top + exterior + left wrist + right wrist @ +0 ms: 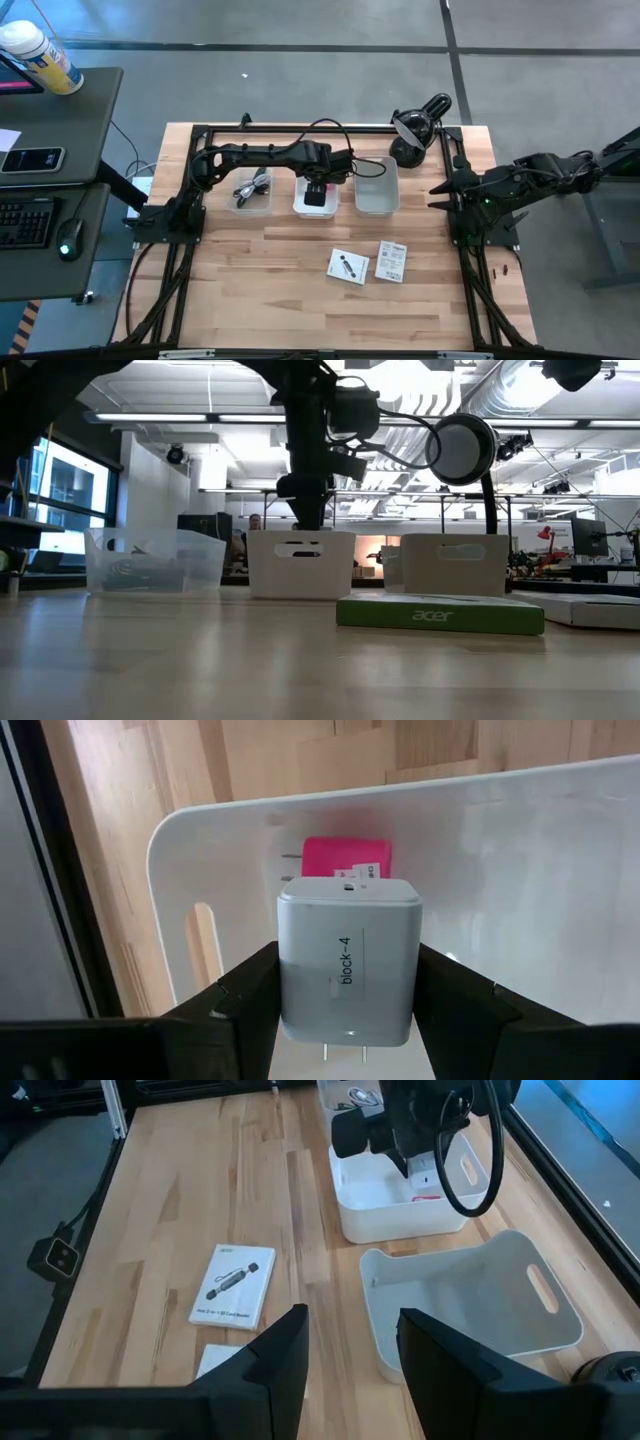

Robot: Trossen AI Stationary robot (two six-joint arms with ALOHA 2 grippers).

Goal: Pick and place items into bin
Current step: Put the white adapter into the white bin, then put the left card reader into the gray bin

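We read the scene from the wooden counter (280, 290) inward: three bins stand in a row toward its far edge, a clear one (252, 190) at the 9 o'clock end holding a black cable (250, 186), a white middle bin (316, 198), and an empty white bin (376, 186) at the 3 o'clock end. The left arm reaches across from 9 o'clock and its left gripper (348, 995) hangs directly over the middle bin, fingers (250, 990) closed on the flanks of a white charger block (348, 960) labelled "block-4", long axis vertical, prongs toward the bottom of the wrist view. Straight beneath it on the bin floor lies a pink block (345, 855), so we judge the coming move a plain release downward; the bin walls leave room on all sides, and the charger would likely land on or just beside the pink piece. The right gripper (350, 1340) waits at the counter's 3 o'clock edge, fingers part open and empty, pointed toward the bins. Two white printed packets (348, 265) (392, 261) lie flat at 6 o'clock of the bins, well apart from them, and nearer the right arm.
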